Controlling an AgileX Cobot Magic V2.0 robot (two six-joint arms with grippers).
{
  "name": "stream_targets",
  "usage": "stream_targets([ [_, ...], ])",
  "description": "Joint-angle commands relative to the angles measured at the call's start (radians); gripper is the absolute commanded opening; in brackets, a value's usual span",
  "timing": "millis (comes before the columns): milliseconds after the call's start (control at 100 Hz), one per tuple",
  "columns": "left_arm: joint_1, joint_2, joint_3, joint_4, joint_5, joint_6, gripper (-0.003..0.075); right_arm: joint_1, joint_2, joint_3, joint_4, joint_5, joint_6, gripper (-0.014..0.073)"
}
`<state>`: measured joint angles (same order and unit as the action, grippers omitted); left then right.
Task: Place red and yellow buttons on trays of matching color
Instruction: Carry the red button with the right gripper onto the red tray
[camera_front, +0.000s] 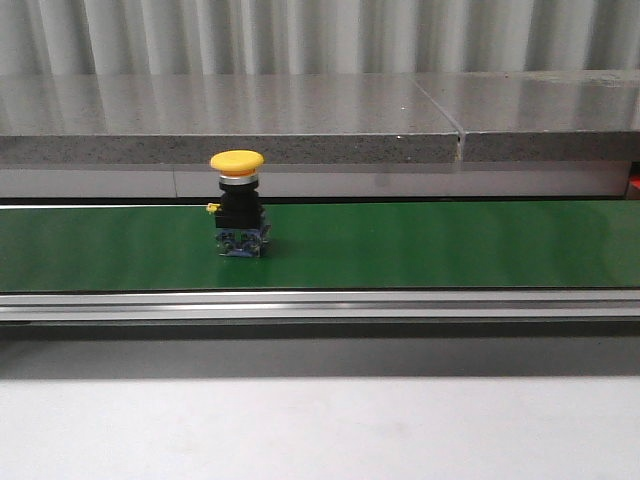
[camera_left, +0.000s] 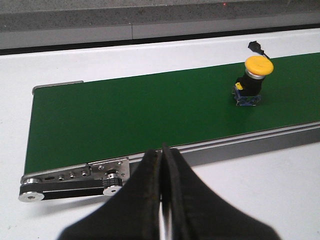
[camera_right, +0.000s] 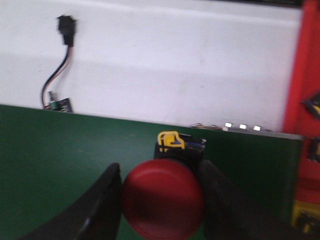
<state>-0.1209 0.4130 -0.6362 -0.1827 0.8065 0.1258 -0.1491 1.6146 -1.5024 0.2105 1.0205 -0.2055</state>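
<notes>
A yellow button (camera_front: 237, 205) stands upright on the green belt (camera_front: 420, 245), left of the middle; the left wrist view shows this yellow button (camera_left: 254, 82) far across the belt (camera_left: 125, 115). My left gripper (camera_left: 162, 152) is shut and empty, over the white table just short of the belt's near rail. A red button (camera_right: 162, 197) sits between the fingers of my right gripper (camera_right: 160, 167), which is shut on its cap above the belt (camera_right: 60, 165). A red tray (camera_right: 300, 75) stands just past the belt's end. A corner of the yellow tray shows at the lower right of the right wrist view.
A small wired connector (camera_right: 62, 60) lies on the white table beyond the belt. The belt's roller end and bracket (camera_left: 70, 182) are close to my left gripper. A grey stone ledge (camera_front: 300, 120) runs behind the belt. The red tray holds some dark and yellow parts (camera_right: 306, 215).
</notes>
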Motion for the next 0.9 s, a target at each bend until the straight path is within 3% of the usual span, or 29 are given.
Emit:
stream_targets([
  [0, -0.009, 0.007, -0.027, -0.022, -0.063, 0.0, -0.002, -0.079, -0.05, -0.031, 0.016, -0.037, 0.002, 0.0119],
  [530, -0.009, 0.007, -0.027, -0.022, -0.063, 0.0, -0.002, -0.394, 0.021, -0.031, 0.016, -0.156, 0.179, 0.0119],
  [890, -0.009, 0.007, -0.027, -0.022, -0.063, 0.0, -0.002, -0.459, 0.103, -0.031, 0.019, -0.269, 0.183, 0.0119],
])
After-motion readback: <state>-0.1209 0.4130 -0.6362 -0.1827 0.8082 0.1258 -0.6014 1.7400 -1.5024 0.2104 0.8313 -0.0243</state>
